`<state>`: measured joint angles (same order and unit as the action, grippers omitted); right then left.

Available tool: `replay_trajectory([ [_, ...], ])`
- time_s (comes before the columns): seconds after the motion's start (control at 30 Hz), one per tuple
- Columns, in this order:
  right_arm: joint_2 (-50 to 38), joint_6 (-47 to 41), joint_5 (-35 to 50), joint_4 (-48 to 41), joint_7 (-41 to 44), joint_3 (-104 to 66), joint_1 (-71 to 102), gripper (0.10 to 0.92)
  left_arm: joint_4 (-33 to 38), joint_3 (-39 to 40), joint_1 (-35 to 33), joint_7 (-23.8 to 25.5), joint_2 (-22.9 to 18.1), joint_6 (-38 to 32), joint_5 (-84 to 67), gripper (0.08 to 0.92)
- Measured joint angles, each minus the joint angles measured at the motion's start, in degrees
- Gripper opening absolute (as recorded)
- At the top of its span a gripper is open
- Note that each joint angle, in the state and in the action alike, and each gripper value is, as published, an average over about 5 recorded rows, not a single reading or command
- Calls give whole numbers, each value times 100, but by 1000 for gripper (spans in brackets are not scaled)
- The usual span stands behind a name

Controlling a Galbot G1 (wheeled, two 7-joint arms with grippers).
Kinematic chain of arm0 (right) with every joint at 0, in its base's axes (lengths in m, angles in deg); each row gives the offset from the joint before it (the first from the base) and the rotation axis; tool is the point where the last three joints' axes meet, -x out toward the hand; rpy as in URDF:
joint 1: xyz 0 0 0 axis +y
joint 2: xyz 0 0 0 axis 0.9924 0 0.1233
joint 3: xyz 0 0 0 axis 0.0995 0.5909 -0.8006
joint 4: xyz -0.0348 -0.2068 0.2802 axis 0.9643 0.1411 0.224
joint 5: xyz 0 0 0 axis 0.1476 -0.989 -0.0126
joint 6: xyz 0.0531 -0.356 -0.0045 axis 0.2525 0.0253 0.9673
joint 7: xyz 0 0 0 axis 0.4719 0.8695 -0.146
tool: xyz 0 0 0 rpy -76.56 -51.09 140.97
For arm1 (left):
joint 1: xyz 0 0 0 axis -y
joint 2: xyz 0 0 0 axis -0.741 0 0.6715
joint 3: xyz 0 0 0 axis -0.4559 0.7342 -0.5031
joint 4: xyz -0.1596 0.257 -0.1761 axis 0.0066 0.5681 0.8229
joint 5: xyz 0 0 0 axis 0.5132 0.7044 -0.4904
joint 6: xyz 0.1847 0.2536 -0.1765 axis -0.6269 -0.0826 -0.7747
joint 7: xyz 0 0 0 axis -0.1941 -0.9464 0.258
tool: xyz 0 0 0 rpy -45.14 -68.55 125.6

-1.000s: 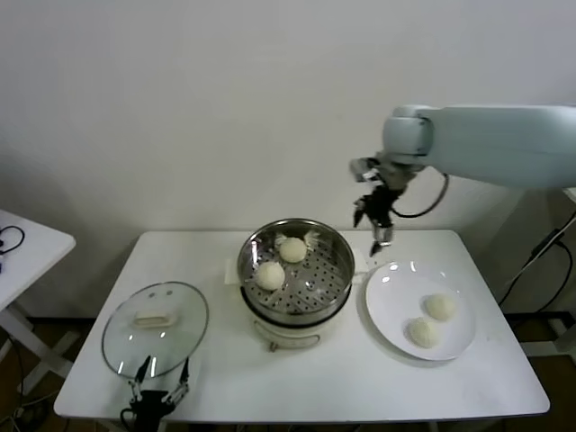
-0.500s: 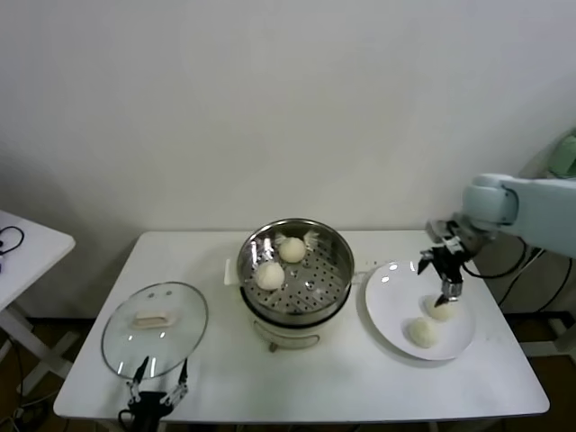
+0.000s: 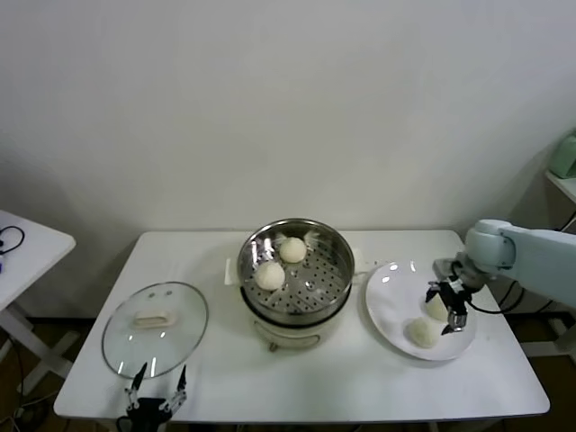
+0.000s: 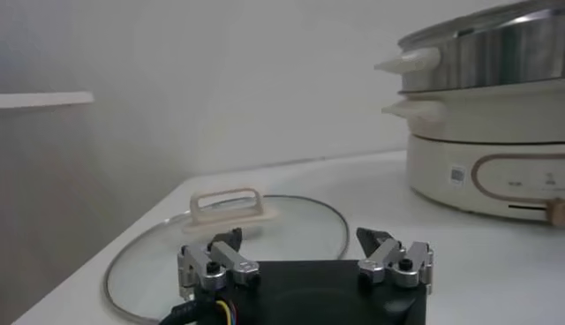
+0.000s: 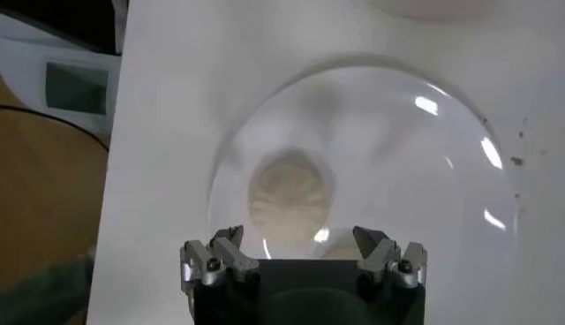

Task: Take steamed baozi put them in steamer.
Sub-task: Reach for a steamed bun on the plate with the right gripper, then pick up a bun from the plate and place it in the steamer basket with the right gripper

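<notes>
The steamer [image 3: 295, 279], a shiny steel pot on a white base, stands mid-table with two steamed baozi [image 3: 270, 274] [image 3: 292, 249] on its perforated tray. Two more cream baozi lie on the white plate [image 3: 391, 297] to its right: one [image 3: 421, 331] nearer the front, one [image 3: 438, 309] partly behind my right gripper [image 3: 447, 309]. That gripper is open and low over the plate, its fingers above the buns. In the right wrist view a baozi [image 5: 287, 194] lies just ahead of the open gripper [image 5: 300, 240]. My left gripper [image 3: 157, 396] waits open at the table's front left.
The glass lid [image 3: 155, 328] with a white handle lies flat left of the steamer, just beyond the left gripper [image 4: 305, 243]; it shows as the lid [image 4: 221, 231] in the left wrist view, with the steamer [image 4: 494, 53] behind. A side table [image 3: 27, 247] stands at far left.
My right gripper swung from above the steamer's right rim out over the plate and came down towards the buns, staying open. The left arm has hardly moved.
</notes>
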<state>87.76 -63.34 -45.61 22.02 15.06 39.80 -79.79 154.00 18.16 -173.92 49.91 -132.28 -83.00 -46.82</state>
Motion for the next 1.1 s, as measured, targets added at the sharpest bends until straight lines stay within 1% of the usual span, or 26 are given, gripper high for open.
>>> replay_trajectory([
  [0.47,5,-68,-389,-214,-141,-943,1038,818,-45,0,25,-5,11,7,40,823],
  [0.57,20,-65,-419,-229,-153,-1036,1103,773,-59,1,36,-14,14,10,44,823],
  [0.67,26,-54,-428,-217,-151,-1066,1110,709,-71,5,54,-24,14,13,47,823],
  [0.83,14,-8,-420,-167,-103,-1040,1019,642,-84,13,71,-33,9,12,49,823],
  [0.93,14,53,-382,-124,-42,-960,882,617,-85,15,68,-36,2,13,53,823],
  [1.1,114,366,-182,-19,116,-526,230,613,-77,13,65,-40,-11,26,78,823],
])
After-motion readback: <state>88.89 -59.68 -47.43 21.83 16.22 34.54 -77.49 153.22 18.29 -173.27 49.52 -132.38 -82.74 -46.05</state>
